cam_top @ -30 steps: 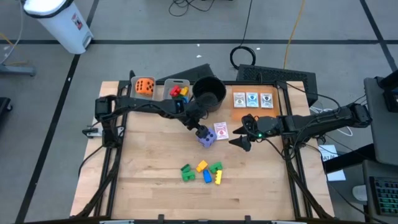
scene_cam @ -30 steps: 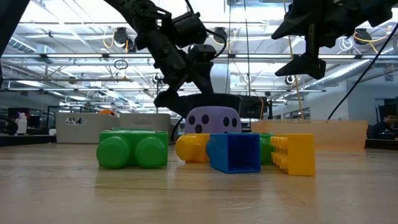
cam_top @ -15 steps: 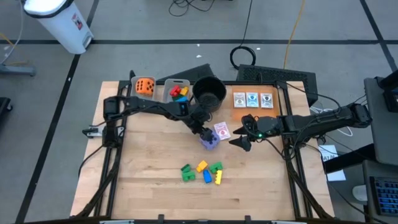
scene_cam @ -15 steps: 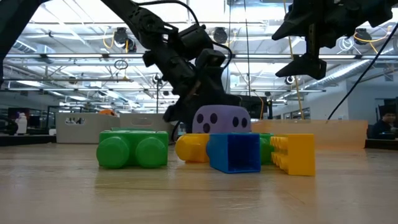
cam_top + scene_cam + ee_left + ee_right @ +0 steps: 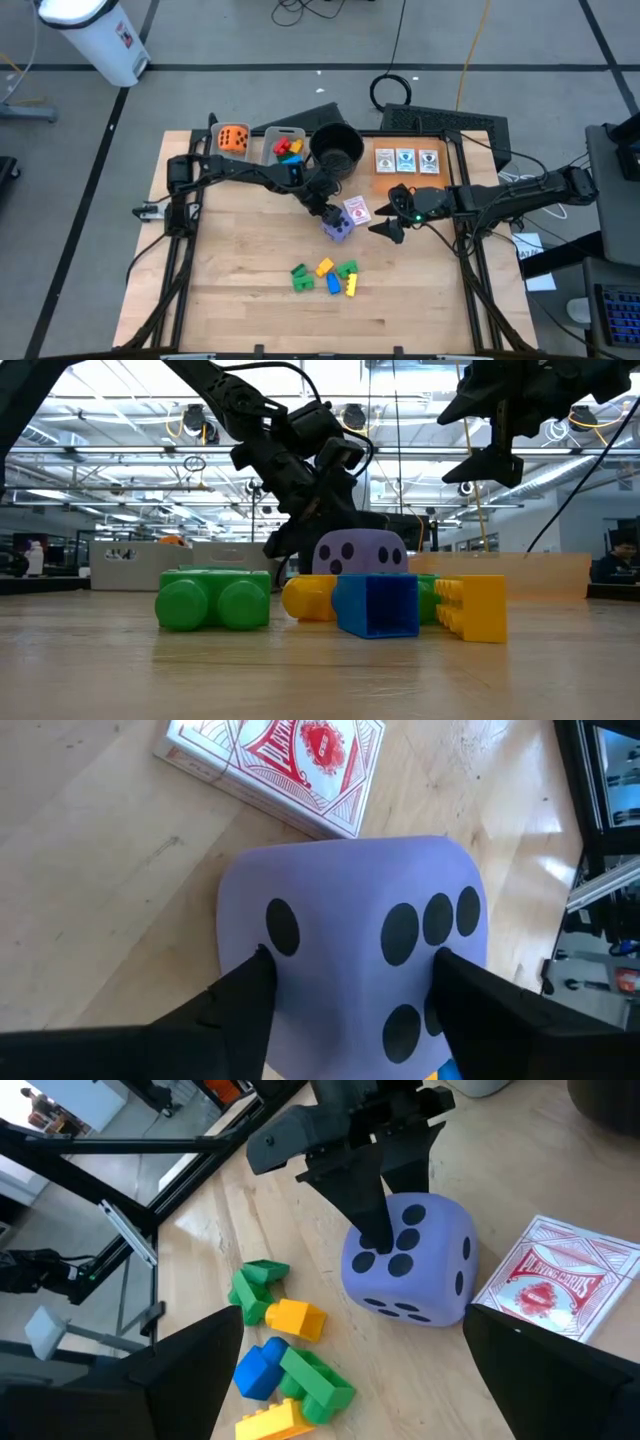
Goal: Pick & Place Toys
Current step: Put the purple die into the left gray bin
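The purple die (image 5: 338,226) sits on the wooden table beside a red-backed card pack (image 5: 355,209). My left gripper (image 5: 350,970) reaches down from the far left and is shut on the die (image 5: 410,1260). My right gripper (image 5: 385,228) hangs open just right of the die, above the table, holding nothing. A cluster of green, yellow and blue blocks (image 5: 325,275) lies nearer the front edge; in the low view these blocks (image 5: 375,605) hide the die's base (image 5: 358,552). My left gripper pinches the purple die between its two fingers, both fingertips (image 5: 250,982) on its dotted upper part. The fingers (image 5: 372,1200) come slanting down from the far left onto the die's upper part. The die rests on the table.
Along the far edge stand a bin with an orange die (image 5: 233,138), a bin with red, blue and yellow blocks (image 5: 286,147), a round black pot (image 5: 336,148) and a tray with three picture cards (image 5: 405,160). Bare wood lies at the left and front.
My left gripper has gone down and closed on the purple die, ending with its fingers against the die's upper part. The die has shifted a little toward the table's right. My right gripper has kept still.
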Robot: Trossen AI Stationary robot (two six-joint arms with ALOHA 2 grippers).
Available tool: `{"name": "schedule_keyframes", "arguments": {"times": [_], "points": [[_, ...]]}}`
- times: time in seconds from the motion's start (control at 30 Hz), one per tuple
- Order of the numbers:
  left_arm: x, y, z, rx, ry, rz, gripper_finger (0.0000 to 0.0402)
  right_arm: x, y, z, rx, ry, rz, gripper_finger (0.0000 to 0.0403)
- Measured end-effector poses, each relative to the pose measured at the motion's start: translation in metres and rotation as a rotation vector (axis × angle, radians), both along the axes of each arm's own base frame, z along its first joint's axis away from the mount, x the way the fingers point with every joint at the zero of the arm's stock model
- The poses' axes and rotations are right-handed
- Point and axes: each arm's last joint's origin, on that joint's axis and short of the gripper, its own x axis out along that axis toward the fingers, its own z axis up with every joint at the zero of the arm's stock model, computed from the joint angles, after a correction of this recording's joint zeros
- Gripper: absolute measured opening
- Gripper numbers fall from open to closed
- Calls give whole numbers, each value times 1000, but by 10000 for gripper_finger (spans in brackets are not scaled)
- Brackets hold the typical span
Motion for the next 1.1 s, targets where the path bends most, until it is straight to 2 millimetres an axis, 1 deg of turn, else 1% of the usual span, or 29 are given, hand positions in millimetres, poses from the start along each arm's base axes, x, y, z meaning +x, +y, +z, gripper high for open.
{"name": "schedule_keyframes", "arguments": {"times": [0.13, 0.4, 0.57, 0.8, 1.1], "points": [[0, 0, 0, 9, -5, -12, 223, 0, 0, 0, -1, 0, -2, 375], [0, 3, 0, 11, -17, -24, 219, 0, 0, 0, 1, 0, -4, 375], [3, 4, 4, 21, -30, -34, 218, 0, 0, 0, 8, 1, -7, 375], [10, 5, 16, 53, -46, -57, 217, 0, 0, 0, 9, 0, -8, 375], [9, 7, 39, 164, 47, -136, 213, 0, 0, 0, 7, 0, -7, 375]]}}
